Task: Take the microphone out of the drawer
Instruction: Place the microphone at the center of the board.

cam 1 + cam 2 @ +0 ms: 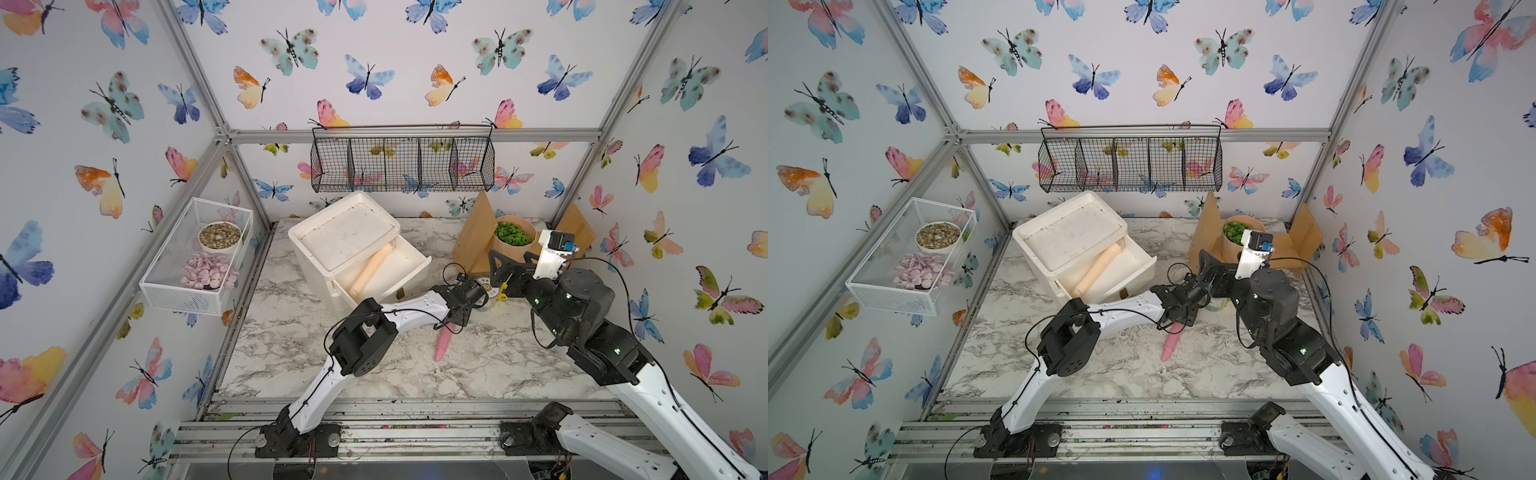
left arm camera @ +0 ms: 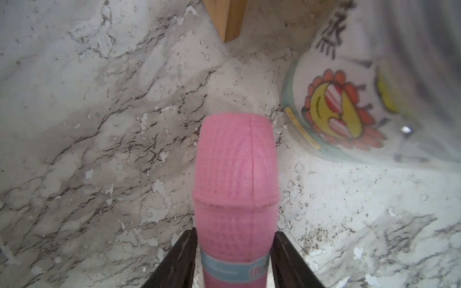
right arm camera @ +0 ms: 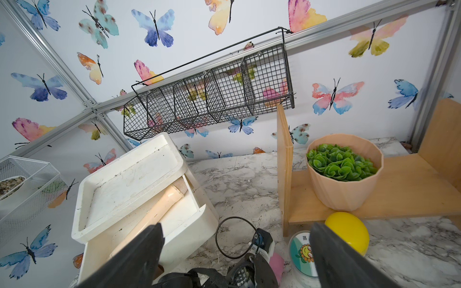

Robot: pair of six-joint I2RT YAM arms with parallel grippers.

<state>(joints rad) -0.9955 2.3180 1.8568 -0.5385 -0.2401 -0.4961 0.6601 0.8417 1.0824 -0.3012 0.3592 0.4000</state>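
The pink microphone lies on the marble table, outside the drawer and to its right. In the left wrist view its gridded head fills the middle. My left gripper straddles it just behind the head. Its jaws stand open, close on either side, with slivers of table showing between them and the body. The white drawer is pulled out of its cabinet and holds a beige microphone. My right gripper hovers wide open and empty near the wooden shelf.
A round tin with a sunflower picture stands just beyond the microphone's head, beside a yellow ball. A wooden shelf carries a potted green plant. A black wire basket hangs on the back wall; a white mesh basket hangs left.
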